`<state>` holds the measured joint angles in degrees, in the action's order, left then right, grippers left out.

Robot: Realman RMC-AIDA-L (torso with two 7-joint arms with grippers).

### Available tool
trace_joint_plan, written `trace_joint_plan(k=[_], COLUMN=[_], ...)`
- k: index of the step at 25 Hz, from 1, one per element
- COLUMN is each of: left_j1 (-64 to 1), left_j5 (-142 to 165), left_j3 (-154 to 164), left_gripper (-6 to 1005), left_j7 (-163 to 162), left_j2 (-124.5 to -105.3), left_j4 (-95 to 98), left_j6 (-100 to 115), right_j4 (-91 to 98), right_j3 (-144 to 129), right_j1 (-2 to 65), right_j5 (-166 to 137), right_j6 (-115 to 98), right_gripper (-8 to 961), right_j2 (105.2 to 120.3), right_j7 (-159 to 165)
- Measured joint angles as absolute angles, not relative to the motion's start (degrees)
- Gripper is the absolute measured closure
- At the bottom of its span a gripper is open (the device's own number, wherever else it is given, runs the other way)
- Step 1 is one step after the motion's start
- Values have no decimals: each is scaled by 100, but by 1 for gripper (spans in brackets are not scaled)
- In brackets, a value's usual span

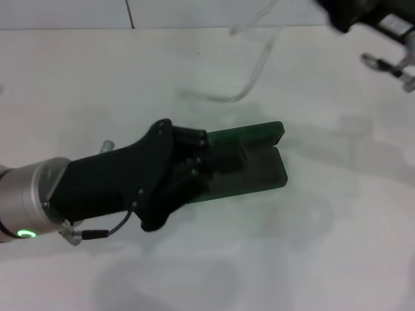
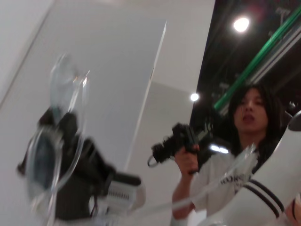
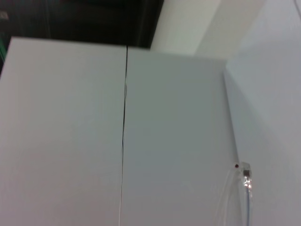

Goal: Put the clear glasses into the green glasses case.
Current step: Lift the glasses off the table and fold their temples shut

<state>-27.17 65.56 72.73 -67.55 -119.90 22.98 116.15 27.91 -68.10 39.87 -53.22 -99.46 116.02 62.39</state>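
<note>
Green glasses case (image 1: 249,165) lies open lengthwise left-right, left gripper (image 1: 194,170) over it (jaws' state unclear).

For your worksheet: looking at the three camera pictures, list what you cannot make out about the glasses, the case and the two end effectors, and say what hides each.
- Head view: the left end effector covers the near end of the green glasses case; its fingers are hidden there.
- Head view: the right end effector is cut off by the upper corner.
- Head view: the clear glasses run past the top edge; the lenses are unseen.
- Left wrist view: the glasses are motion-blurred.
- Right wrist view: only a temple tip shows.
</note>
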Motion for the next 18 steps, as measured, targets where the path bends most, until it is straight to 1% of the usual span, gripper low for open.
trace_joint_plan(k=[8,18], left_j1=[-2645,-2636], left_j5=[6029,5924], left_j3=[7442,7415], left_gripper=[948,948], left_j7=[-6635,-6520], left_j2=[-11991,-11967], left_j4=[2347,2298], left_j6=[11628,11628], right_j4=[2816,2808], right_j3=[-7828,-8084], right_j1=[4049,4023], right_j5=[-5258,-5305], right_j6=[-9243,-9193], right_gripper=[840,840], right_j2=[11617,11612], right_j7=[5906,5834])
